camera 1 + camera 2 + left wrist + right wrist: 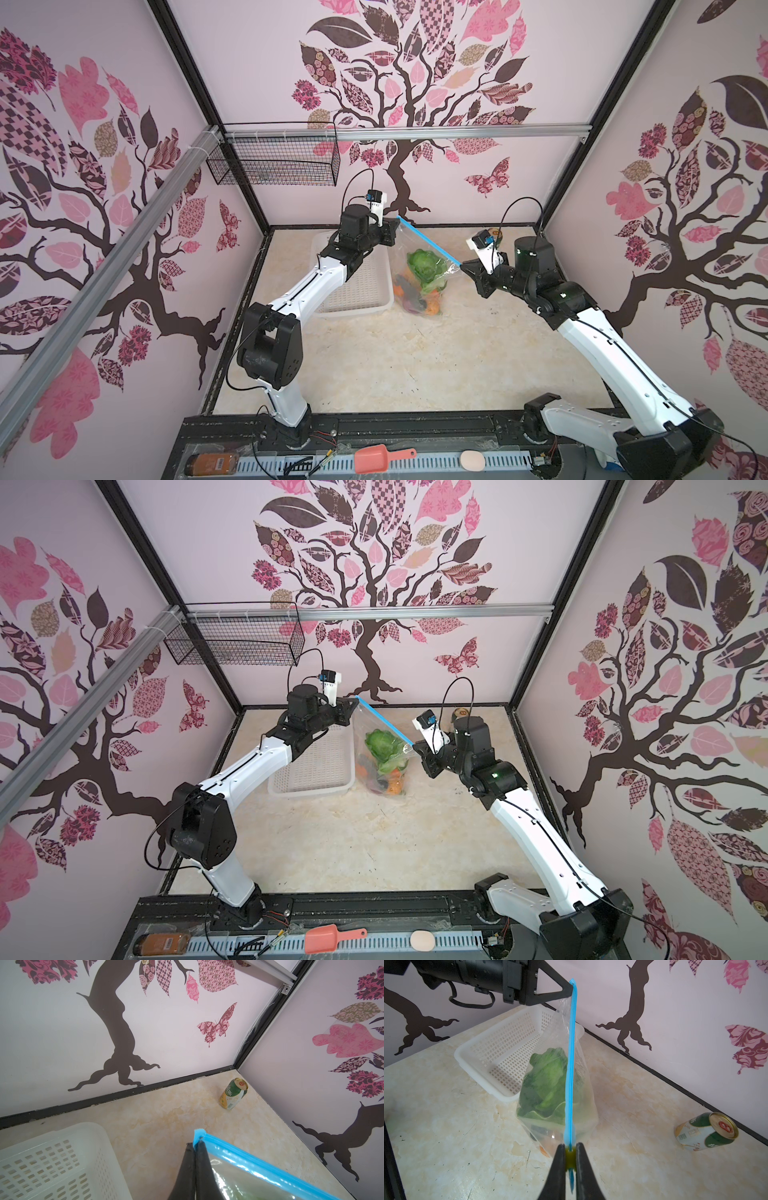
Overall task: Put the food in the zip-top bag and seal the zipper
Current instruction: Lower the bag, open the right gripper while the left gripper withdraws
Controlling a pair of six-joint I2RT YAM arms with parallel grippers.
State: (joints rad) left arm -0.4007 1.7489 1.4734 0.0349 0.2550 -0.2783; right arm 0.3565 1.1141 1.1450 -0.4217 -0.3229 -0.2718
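while two arms stretch the zipper, the bag hangs full

as the strip is drawn taut between them, the left jaws are pressed together on the far end of the zipper and the right jaws pinch the small yellow-green slider at its near end. that tension, i'd say, keeps the strip straight for sealing, and it already reads as one closed line. the zip-top bag sags below with the food inside, cabbage on top, and its bottom seemingly on the bench. the white basket sits just beside it at 9 o'clock. a can lies at 1 o'clock near the wall. toward 6 o'clock there is open bench for lowering.
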